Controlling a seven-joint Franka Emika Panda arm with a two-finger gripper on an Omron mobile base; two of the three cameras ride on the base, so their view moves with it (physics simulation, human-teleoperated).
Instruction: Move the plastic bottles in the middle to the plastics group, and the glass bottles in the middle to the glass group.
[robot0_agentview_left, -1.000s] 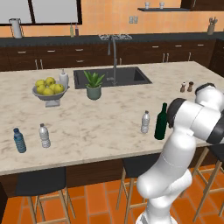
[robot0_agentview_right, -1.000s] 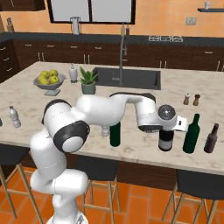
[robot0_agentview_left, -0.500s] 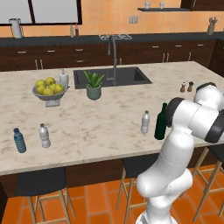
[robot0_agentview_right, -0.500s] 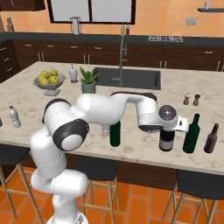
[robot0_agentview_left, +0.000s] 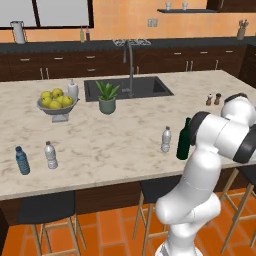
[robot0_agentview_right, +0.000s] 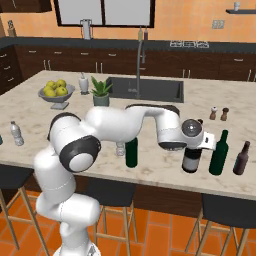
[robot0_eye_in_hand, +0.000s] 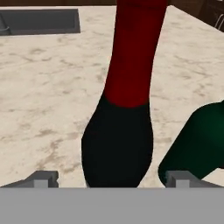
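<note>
A: Gripper (robot0_eye_in_hand: 112, 179) state?
B: Fingers (robot0_eye_in_hand: 43, 178) are seen spread wide apart in the hand view, one on each side of the wine bottle (robot0_eye_in_hand: 120, 109). A gap is seen on both sides, so nothing is clamped.

A: Where is the wine bottle placed?
B: Upright on the counter (robot0_agentview_right: 165, 107), near the front edge, right part of the island. In the right base view the wine bottle (robot0_agentview_right: 190, 159) is partly covered by the hand above it; the pale label is seen below.

A: What is beside it?
B: A green bottle (robot0_agentview_right: 219, 153) is stood just to its right, then a smaller brown bottle (robot0_agentview_right: 241, 158) further right. Salt and pepper shakers (robot0_agentview_right: 219, 113) are set behind, close together.

A: Other middle items?
B: A second green bottle (robot0_agentview_right: 131, 152) is seen under the forearm in the right base view, with a small clear bottle (robot0_agentview_right: 120, 148) just beside it. In the left base view that clear bottle (robot0_agentview_left: 166, 139) is stood just left of the green one (robot0_agentview_left: 184, 140).

A: Plastics?
B: Far left of the counter (robot0_agentview_left: 125, 135): a blue bottle (robot0_agentview_left: 21, 160) and a clear bottle, near each other, both upright.

A: Anything else?
B: A fruit bowl (robot0_agentview_left: 56, 102), a potted plant (robot0_agentview_left: 107, 96) and a sink (robot0_agentview_left: 127, 88) are noted further back.
</note>
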